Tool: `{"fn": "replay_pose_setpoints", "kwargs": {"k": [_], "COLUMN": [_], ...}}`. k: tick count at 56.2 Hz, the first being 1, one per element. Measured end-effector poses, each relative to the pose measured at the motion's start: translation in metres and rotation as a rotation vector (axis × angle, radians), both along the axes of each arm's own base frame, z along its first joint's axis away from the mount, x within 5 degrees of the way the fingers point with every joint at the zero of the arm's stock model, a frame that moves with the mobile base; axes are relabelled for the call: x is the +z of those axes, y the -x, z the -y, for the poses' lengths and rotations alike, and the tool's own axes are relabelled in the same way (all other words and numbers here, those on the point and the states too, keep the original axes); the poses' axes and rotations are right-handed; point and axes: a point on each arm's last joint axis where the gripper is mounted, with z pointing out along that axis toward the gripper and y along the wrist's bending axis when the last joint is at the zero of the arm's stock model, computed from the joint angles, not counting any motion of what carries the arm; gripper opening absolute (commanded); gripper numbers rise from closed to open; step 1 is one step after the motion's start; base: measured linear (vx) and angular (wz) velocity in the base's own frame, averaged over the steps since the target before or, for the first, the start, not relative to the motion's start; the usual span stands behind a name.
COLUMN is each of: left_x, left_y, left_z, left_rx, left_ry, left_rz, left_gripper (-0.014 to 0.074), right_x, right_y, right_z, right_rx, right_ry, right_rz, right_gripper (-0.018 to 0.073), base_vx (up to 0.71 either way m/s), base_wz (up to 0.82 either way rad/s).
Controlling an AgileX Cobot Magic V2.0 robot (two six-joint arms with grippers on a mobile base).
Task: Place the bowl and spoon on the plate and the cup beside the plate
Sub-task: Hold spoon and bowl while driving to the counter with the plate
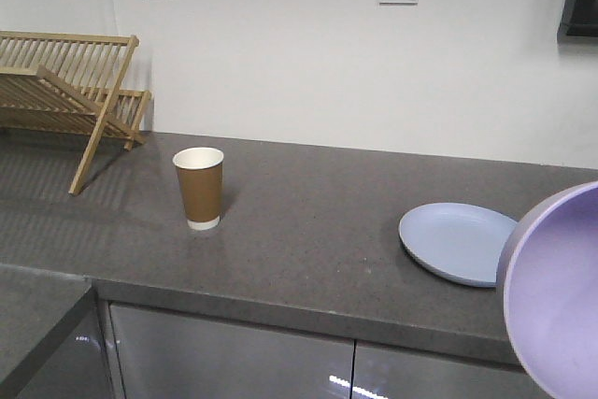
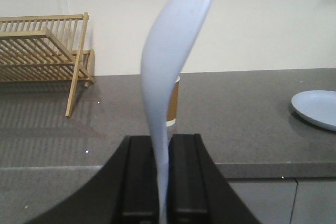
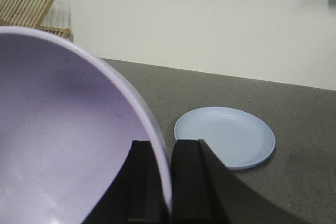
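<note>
Lavender-purple round plastic bowl (image 1: 561,296) hangs tilted off the grey stone countertop (image 1: 308,221), near the round pale blue plate (image 1: 456,242); its rim is clamped between the right gripper (image 3: 164,150) fingers; small pale blue plastic spoon (image 2: 168,77) stands upright, pinched in the left gripper (image 2: 161,145); brown paper cup (image 1: 199,188) stands upright, well left of the plate.
</note>
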Motion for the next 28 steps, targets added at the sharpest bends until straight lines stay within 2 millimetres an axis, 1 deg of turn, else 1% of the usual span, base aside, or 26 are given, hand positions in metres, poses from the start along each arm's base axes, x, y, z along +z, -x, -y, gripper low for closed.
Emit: {"fn": "replay_pose_setpoints", "kwargs": {"k": [13,28], "left_x": [0.0000,0.0000], "left_y": [0.0000,0.0000], "left_z": [0.0000,0.0000], "left_rx": [0.000,0.000], "left_ry": [0.000,0.000], "left_rz": [0.000,0.000], "left_gripper": [0.0003,0.0003], "right_x": [0.0000,0.0000], "right_y": [0.0000,0.0000], "right_z": [0.0000,0.0000], "right_rx": [0.000,0.000], "right_ry": [0.000,0.000], "right_rz": [0.000,0.000], "right_gripper": [-0.0009,-0.0009], "base_vx": [0.39,0.38], "base_wz": [-0.15,-0.26]}}
